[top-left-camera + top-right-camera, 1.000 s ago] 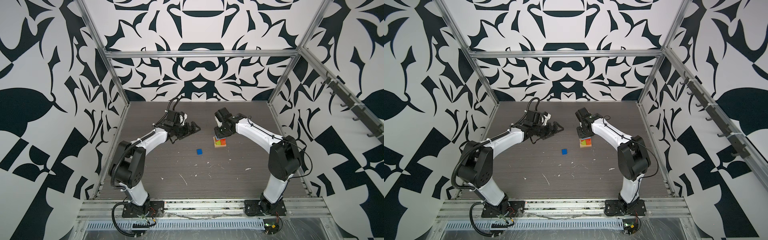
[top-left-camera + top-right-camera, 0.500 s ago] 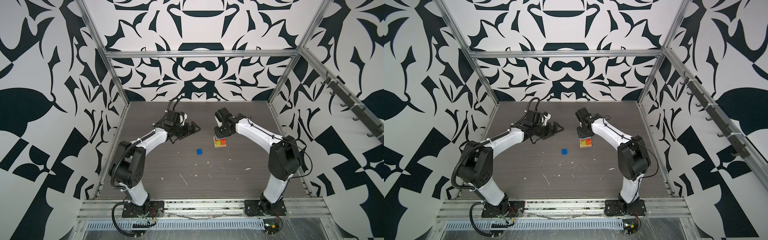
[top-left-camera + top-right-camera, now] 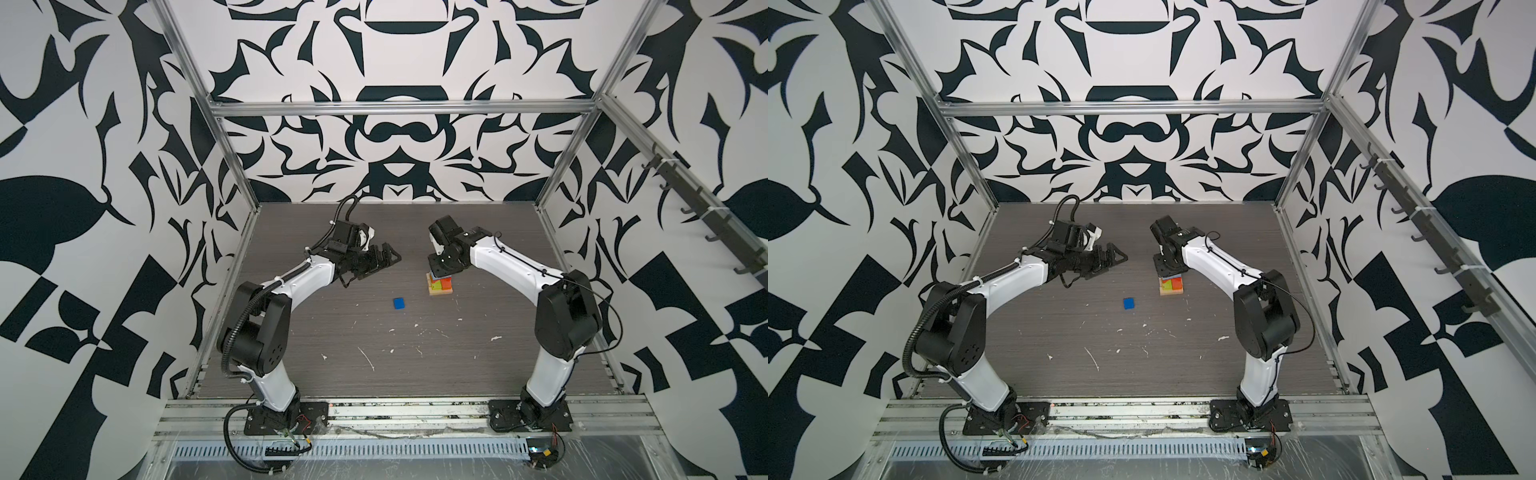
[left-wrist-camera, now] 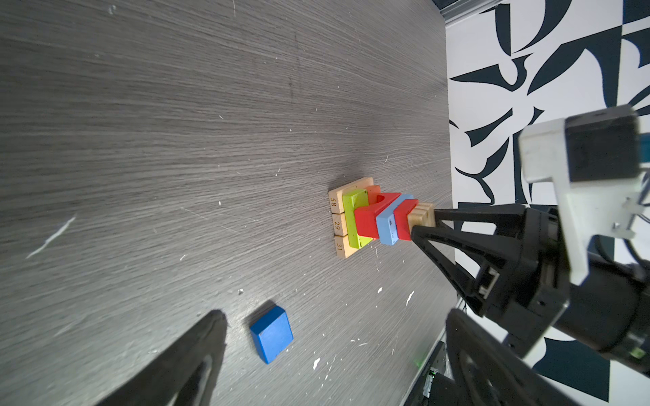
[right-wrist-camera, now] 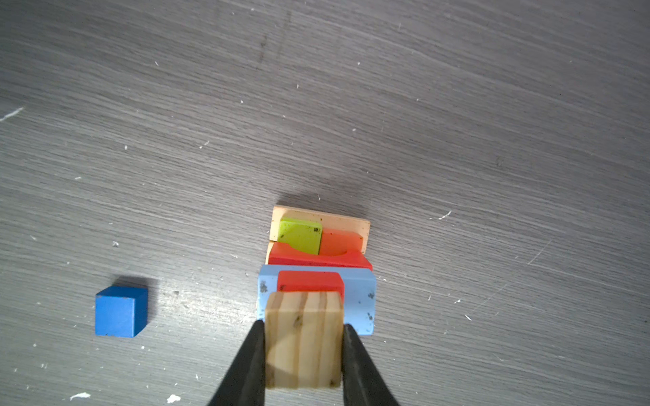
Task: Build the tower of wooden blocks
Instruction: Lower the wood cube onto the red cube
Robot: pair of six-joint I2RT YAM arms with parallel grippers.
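Note:
The wood block tower (image 3: 440,286) (image 3: 1171,285) stands right of the table's middle. Seen in the right wrist view, the tower (image 5: 318,258) has a tan plank base, lime green and orange blocks, a red arch, a light blue plank and a red block. A tan cube (image 5: 304,337) (image 4: 420,216) sits on top. My right gripper (image 5: 304,323) (image 3: 441,270) (image 4: 424,221) is shut on that cube from above. A loose blue cube (image 3: 399,303) (image 3: 1129,303) (image 4: 272,334) (image 5: 121,311) lies on the table left of the tower. My left gripper (image 3: 384,262) (image 3: 1115,262) (image 4: 336,313) hangs open and empty, left of the tower.
The grey wood-grain table (image 3: 374,353) carries small white flecks in front of the tower. Patterned walls and an aluminium frame (image 3: 232,232) close in the back and both sides.

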